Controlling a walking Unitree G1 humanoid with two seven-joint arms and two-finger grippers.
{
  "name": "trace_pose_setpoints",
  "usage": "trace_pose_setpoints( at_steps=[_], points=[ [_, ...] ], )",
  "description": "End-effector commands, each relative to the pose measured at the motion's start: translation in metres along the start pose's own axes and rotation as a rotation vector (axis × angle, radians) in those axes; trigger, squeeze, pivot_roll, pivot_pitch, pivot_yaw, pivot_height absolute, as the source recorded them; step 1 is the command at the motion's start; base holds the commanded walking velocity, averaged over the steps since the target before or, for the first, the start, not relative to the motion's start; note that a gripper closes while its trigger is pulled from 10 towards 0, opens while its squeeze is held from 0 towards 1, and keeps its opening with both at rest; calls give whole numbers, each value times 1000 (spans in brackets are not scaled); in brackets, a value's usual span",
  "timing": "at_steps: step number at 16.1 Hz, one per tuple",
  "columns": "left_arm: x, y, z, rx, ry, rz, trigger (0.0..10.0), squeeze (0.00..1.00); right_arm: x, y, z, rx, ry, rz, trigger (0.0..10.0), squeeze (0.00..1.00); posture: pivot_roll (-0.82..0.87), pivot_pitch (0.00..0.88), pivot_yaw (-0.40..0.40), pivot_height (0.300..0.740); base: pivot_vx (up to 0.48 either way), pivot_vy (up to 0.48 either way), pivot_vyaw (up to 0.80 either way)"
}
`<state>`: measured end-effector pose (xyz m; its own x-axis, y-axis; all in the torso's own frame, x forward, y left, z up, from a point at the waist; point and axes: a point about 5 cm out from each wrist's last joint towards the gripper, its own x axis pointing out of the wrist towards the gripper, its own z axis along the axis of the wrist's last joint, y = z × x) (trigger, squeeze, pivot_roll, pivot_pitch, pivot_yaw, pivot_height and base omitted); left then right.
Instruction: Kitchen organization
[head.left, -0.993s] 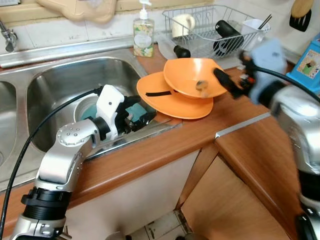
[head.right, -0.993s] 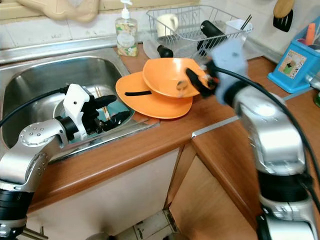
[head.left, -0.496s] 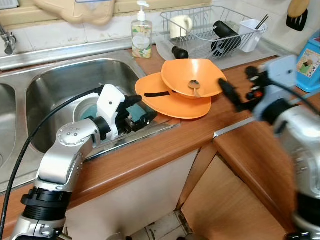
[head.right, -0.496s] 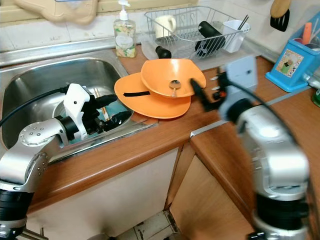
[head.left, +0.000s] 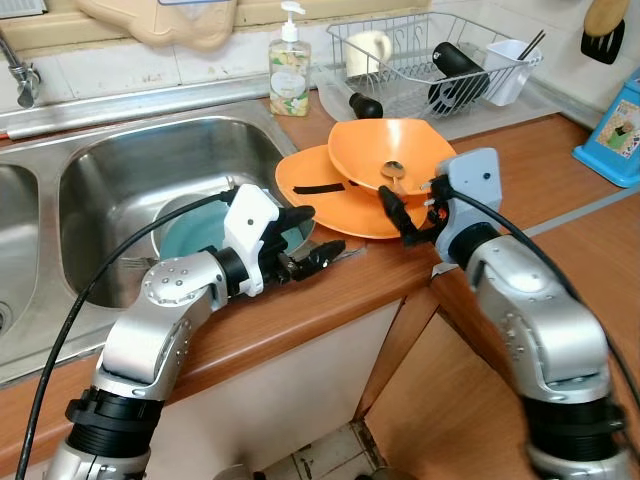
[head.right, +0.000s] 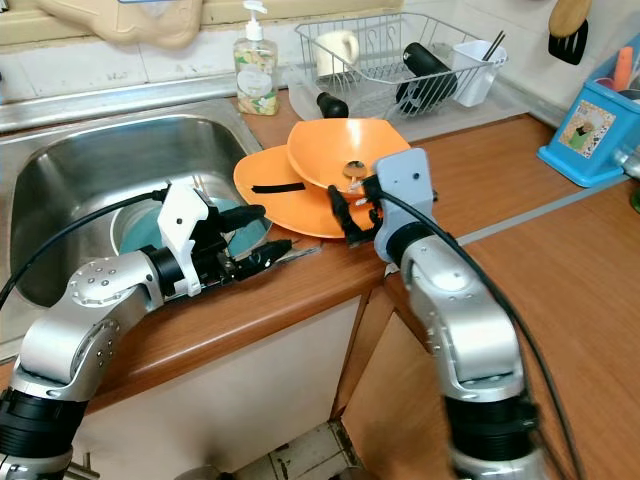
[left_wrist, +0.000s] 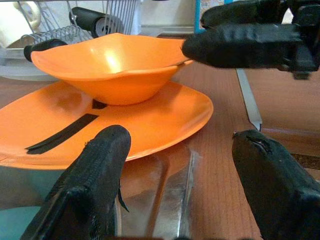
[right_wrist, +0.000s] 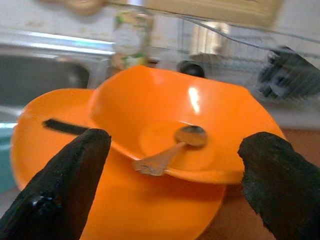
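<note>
Left eye view, read from 9 o'clock to 3 o'clock: you have the steel sink with a teal plate lying in its basin. At the sink's front right corner sits your left gripper, its fingers spread apart and holding nothing, over the edge of the wooden counter. Just past it, toward 3 o'clock, an orange plate lies on the counter with its rim overhanging the sink edge; a black strip rests on it. An orange bowl is stacked on that plate, with a metal spoon inside. Your right gripper hovers at the bowl's near rim, fingers apart and empty, pointed at the bowl. At 12 o'clock you see a soap bottle against the wall and, beside it toward 1 o'clock, a wire dish rack holding a mug, a black item and a white cup. A blue box stands at 3 o'clock.
</note>
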<state>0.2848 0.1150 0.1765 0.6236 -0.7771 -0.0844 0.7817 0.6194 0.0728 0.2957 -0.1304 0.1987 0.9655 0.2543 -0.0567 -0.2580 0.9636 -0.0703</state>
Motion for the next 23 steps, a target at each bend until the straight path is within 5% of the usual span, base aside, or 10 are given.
trace_pose_setpoints(
  at_steps=[1,3,8,23],
  points=[
    [0,-4,3,8,-10,-6,10000,0,-1,-9,-6,13,9,-61,0,0,-179,0,-20,740,0,0,0],
    [2,-8,5,-1,-17,-13,10000,0,0,-8,-12,87,-1,-63,0,0,-177,0,-15,740,0,0,0],
    [6,-8,5,5,-17,-20,10000,0,3,-6,-15,104,-7,-58,0,0,-177,0,-15,740,0,0,0],
    [8,-9,8,30,-24,-18,10000,0,5,-17,-3,36,-61,-23,0,0,-179,0,-16,740,0,0,0]
  ],
)
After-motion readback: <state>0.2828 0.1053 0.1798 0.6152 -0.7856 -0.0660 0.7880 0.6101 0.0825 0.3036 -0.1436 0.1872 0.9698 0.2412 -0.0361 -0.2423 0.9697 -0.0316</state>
